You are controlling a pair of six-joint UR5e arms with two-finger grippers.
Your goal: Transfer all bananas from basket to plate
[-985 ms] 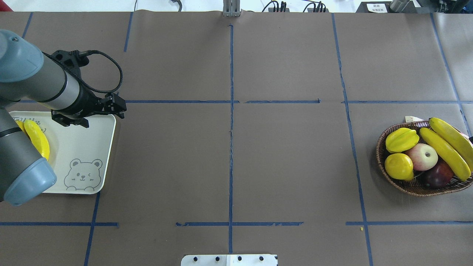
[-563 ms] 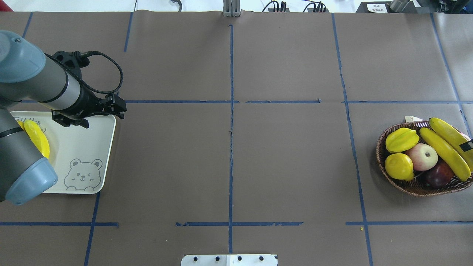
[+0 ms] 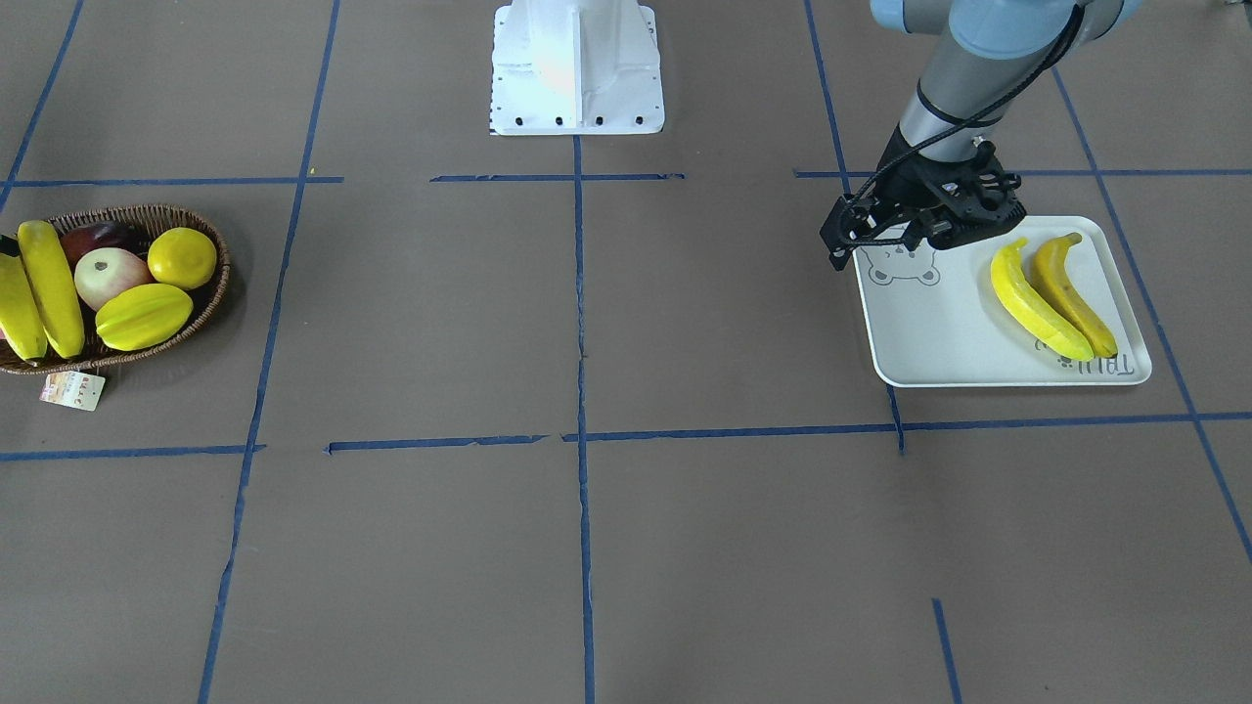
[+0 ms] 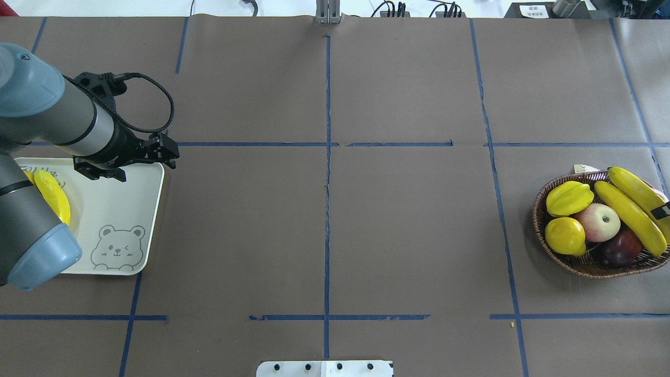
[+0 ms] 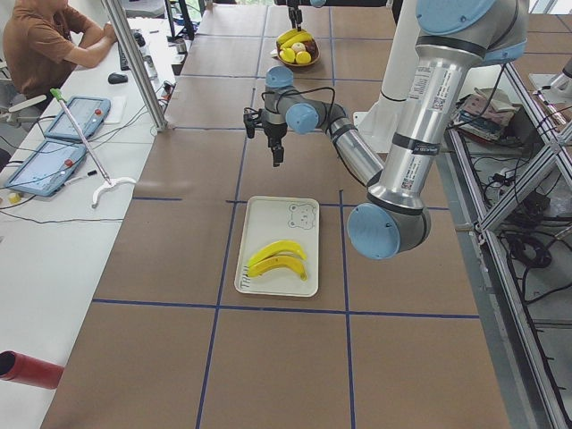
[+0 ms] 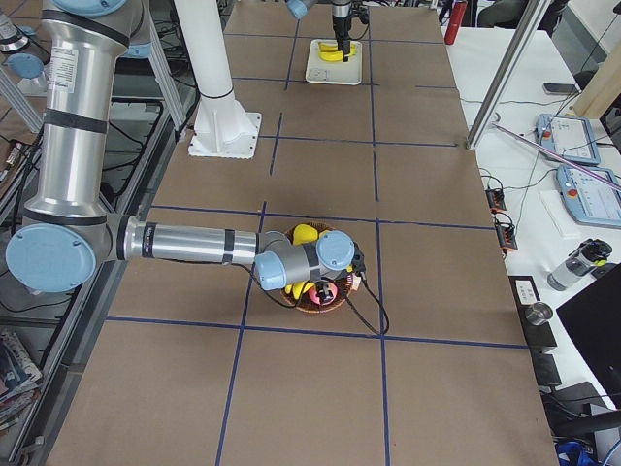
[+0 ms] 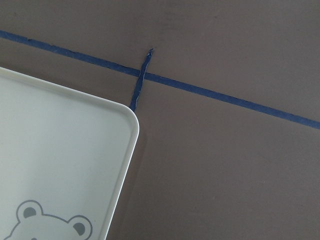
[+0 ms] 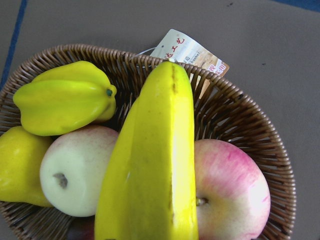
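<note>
Bananas (image 3: pixel 1035 298): two of them lie on the plate (image 3: pixel 939 337), side by side and snug together. They're at the lettered end, the one closest to the counter's (image 3: pixel 685 548) left edge. Bear print is at the other end, on the corner nearest the robot. The other two bananas (image 4: pixel 631 214) are in the basket (image 4: pixel 540 222) over by the counter's right edge. They lie parallel along the basket's outer side, riding on top of the rest of the fruit.

Left pincer (image 4: pixel 170 153) hangs in the air over the plate's edge that faces the middle of the counter, well apart from the two bananas there. Honestly can't tell whether its fingers are spread or pressed together. Its own wrist cam only catches the plate's bear corner and a bit of blue tape (image 7: pixel 210 90).

Right pincer (image 4: pixel 662 210) is only a black sliver at the edge of the overhead view, right over the outermost banana in the basket. Can't tell whether it's spread, closed, or touching the banana. Its wrist cam is up close on a banana running across a pale apple (image 8: pixel 75 175) and a pink-red apple (image 8: pixel 235 190). There's a starfruit (image 8: pixel 65 97) off to one side and a paper tag (image 8: pixel 190 52) on the rim past the banana's tip. A lemon-like fruit (image 4: pixel 564 235) and a dark red fruit (image 4: pixel 623 250) are in the basket too.

In the left side view a person (image 5: pixel 40 45) sits at a white desk beside the counter.
</note>
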